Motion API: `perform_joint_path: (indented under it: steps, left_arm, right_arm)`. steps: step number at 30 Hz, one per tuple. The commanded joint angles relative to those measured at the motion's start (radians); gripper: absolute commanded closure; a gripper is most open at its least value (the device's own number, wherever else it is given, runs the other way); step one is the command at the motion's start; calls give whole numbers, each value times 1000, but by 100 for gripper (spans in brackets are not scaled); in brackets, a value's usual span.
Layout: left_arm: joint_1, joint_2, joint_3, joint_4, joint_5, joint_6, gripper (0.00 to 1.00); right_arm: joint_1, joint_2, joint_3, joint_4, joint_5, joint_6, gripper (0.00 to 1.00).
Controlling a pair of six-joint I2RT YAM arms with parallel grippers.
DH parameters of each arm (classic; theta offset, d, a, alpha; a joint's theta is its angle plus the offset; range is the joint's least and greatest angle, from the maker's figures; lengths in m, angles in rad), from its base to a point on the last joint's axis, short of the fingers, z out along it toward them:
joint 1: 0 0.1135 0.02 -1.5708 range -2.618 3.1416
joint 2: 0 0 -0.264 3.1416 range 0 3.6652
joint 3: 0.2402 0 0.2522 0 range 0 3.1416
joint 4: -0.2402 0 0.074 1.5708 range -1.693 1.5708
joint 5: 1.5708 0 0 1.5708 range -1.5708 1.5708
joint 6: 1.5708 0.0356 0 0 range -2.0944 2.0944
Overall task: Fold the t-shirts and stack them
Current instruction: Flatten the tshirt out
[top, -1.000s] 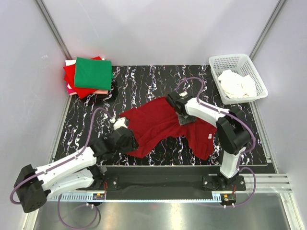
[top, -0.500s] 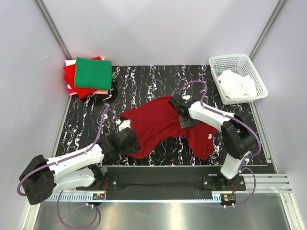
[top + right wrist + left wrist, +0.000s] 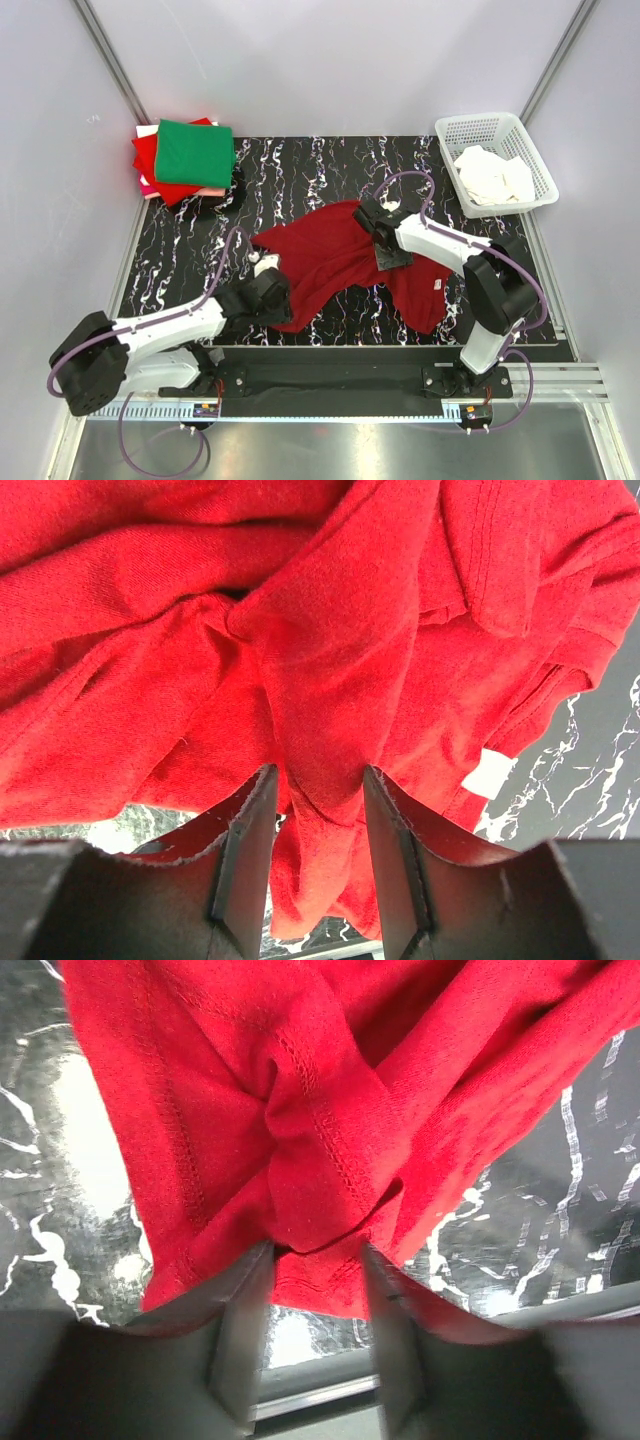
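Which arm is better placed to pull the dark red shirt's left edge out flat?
Probably left: the left tool pinches the shirt at its left hem; the right tool grips its middle, right of centre.

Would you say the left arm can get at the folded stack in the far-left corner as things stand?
Probably not freely: the left gripper is shut on an edge of the crimson shirt and would drag it along. Otherwise nothing lies on the table between it and the folded stack.

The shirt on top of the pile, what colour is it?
Green. That shirt shows best in the top external view.
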Motion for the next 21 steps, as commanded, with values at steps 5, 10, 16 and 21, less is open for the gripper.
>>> perform_joint_path:
  steps: [5,10,16,21]
  left_arm:
    - [-25,29,-19,66,30,20,81]
    - [-27,-54,23,-42,-4,-3,99]
    - [-28,-342,47,-282,-95,-103,93]
    - [-30,-631,-35,-380,-118,-230,82]
  right_arm:
    - [4,-56,-17,21,9,16,53]
    - [3,-53,-18,20,12,14,53]
    - [-2,-45,-26,30,-3,26,53]
    - [-3,-33,-46,44,-23,34,53]
